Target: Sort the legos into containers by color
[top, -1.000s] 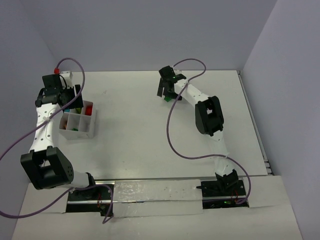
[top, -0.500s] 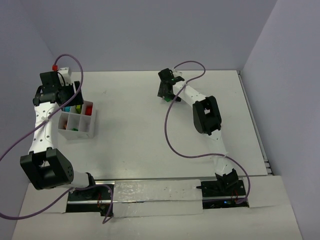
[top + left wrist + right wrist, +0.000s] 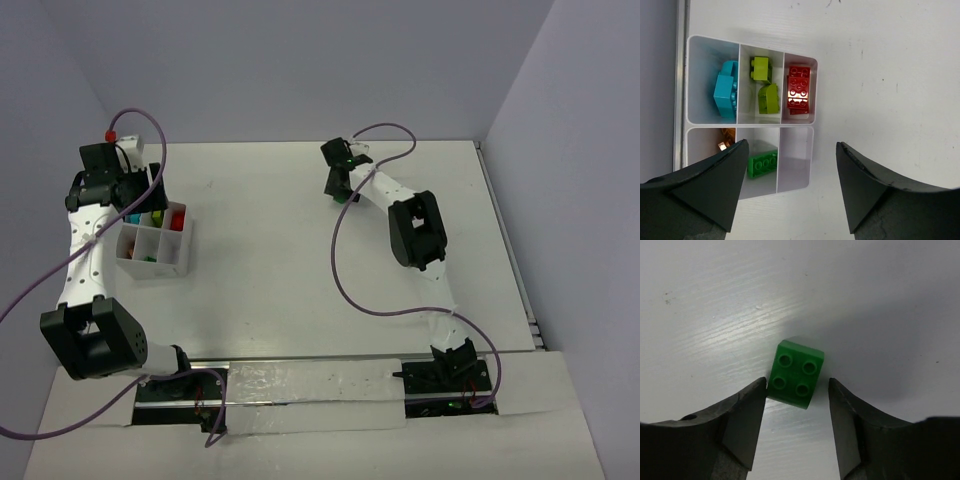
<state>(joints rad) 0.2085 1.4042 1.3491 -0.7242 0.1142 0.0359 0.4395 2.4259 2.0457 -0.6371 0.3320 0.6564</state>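
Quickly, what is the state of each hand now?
Left hand: open, holding nothing.
Right hand: around the green brick; grip cannot be told.

Not much else going on, just a plain white table [image 3: 260,270] under the right fingers [image 3: 745,415] with tiny dark specks [image 3: 666,298] up-left of them, a pale edge strip [image 3: 682,20] running left of the left fingers [image 3: 710,190], and bluish-grey walls [image 3: 300,60] far beyond.
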